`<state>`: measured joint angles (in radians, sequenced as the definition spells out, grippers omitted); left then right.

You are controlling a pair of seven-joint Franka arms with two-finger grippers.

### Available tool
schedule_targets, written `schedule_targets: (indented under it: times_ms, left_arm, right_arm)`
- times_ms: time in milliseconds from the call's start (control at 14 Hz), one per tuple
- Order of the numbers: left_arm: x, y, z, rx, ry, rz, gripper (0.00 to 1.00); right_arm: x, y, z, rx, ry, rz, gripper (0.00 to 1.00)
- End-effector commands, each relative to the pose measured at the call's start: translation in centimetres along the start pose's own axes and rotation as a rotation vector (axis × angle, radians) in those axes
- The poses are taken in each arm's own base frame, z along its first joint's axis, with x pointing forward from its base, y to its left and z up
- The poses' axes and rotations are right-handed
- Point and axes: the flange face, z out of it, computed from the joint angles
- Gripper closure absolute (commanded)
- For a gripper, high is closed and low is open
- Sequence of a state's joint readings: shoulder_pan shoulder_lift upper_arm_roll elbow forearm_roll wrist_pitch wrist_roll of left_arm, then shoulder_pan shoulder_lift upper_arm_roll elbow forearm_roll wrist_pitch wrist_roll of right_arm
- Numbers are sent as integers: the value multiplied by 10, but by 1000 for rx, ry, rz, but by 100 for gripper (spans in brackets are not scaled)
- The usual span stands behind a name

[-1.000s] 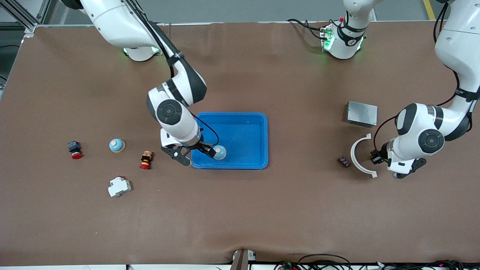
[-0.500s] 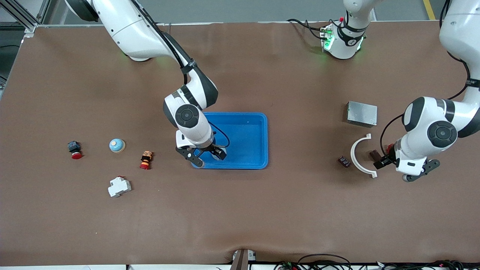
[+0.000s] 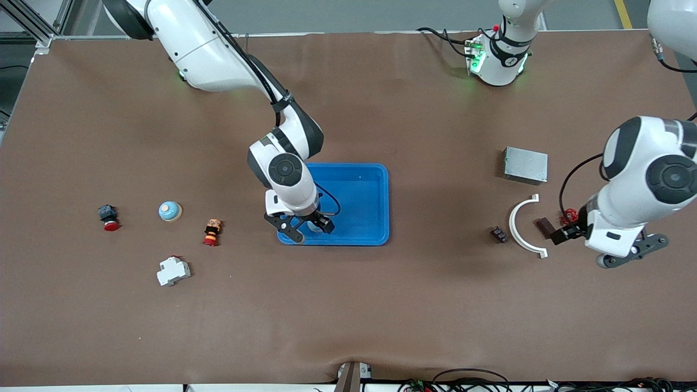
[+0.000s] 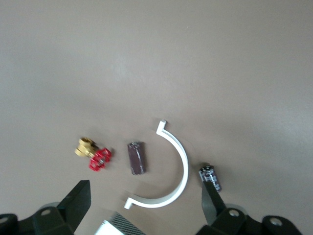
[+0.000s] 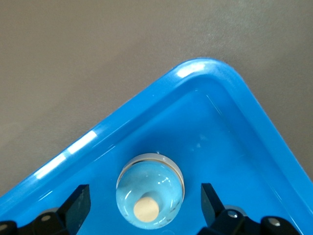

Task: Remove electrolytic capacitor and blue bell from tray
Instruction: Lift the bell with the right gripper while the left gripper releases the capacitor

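A light-blue bell [image 5: 150, 196] with a tan knob stands in the blue tray [image 3: 356, 190] [image 5: 210, 73], in the corner nearest the front camera toward the right arm's end. My right gripper [image 3: 305, 226] [image 5: 144, 188] hangs open over it, one finger on each side, touching nothing. A black capacitor [image 3: 499, 234] [image 4: 210, 177] lies on the table just outside a white arc [image 3: 524, 228] [image 4: 171, 176]. A brownish cylinder [image 3: 543, 226] [image 4: 136, 157] lies inside the arc. My left gripper [image 3: 596, 245] [image 4: 145, 196] is open and empty, raised above the arc and these parts.
A second blue bell [image 3: 170, 210], two red-capped buttons [image 3: 109, 216] [image 3: 212, 232] and a white breaker [image 3: 173, 270] lie toward the right arm's end. A grey metal box [image 3: 525, 165] and a red-handled brass valve [image 3: 569, 214] [image 4: 93, 155] sit close to the arc.
My left gripper opened, left the brownish cylinder on the table and rose toward the left arm's end. My right gripper, open throughout, shifted along the tray until it straddled the bell.
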<state>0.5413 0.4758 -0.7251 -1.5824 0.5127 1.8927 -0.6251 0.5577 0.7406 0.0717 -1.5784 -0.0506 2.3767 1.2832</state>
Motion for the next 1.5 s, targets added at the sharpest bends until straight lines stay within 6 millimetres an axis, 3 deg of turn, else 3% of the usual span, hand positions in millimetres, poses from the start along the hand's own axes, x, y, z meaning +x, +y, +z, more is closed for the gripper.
schedule_targets:
  times_ms: [0, 286, 357, 500, 571, 857, 1286, 1429]
  left_arm:
    - [8, -13, -9, -2, 0, 41, 0]
    - [8, -16, -43, -12, 20, 34, 0]
    - [9, -17, -45, -29, 16, 28, 0]
    - [9, -15, -45, -42, 7, 28, 0]
    - [8, -15, -46, -47, 7, 26, 0]
    - [7, -13, -49, -54, 8, 23, 0]
    - [7, -18, -68, -48, -9, 18, 0]
    - [2, -19, -86, -37, -16, 31, 0]
  right_arm:
    - [0, -6, 3, -2, 23, 5, 0]
    - [-7, -6, 17, -12, 37, 12, 0]
    - [-7, -6, 19, -15, 44, 8, 6]
    - [-11, -7, 20, -15, 49, -1, 81]
    - [-12, -8, 20, -9, 47, 8, 100]
    - [-19, -16, 10, 4, 50, 49, 100]
    - [0, -32, -41, -60, 34, 72, 100]
    - [15, -29, -65, -55, 34, 53, 100]
